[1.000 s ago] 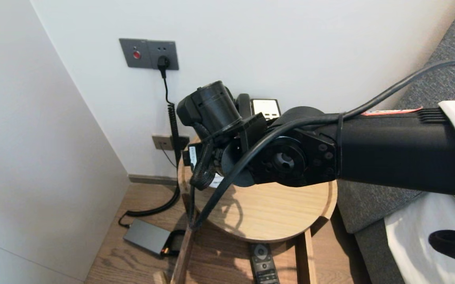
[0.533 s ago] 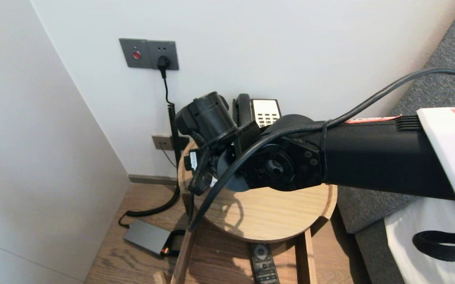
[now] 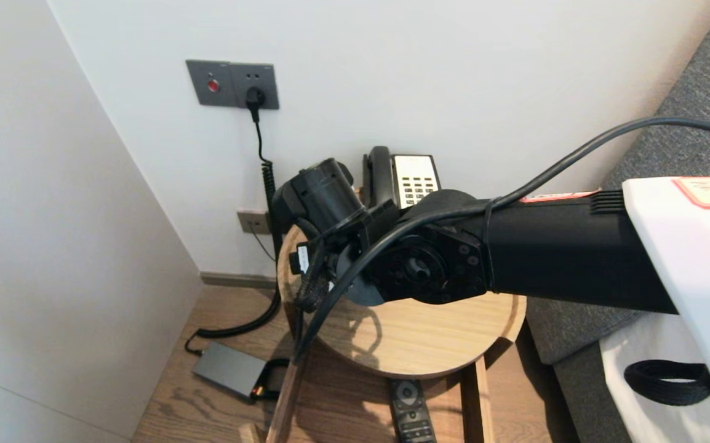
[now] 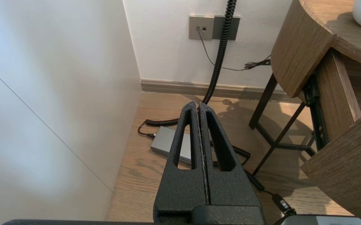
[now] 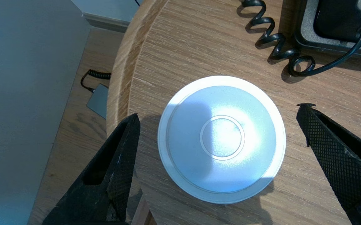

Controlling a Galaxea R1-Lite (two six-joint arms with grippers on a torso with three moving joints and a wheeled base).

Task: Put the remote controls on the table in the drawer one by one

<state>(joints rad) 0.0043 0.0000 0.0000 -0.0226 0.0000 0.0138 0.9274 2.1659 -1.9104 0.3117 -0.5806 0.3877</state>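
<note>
A white rounded container with a raised centre ring lies on the round light-wood side table, close to the tabletop's rim and clear of the coiled black cord that runs to the black desk telephone at the wall. The right gripper hangs directly over the container, its two black claws spread wide apart, one on either side of it and neither touching. In the head view the right arm stretches from the right edge to mid-frame and covers the container. A dark remote control lies in the table's open drawer at the bottom of the frame, and a grey power brick on the wooden floor at lower left. The left gripper, claws pressed together, is parked low beside the table.
</note>
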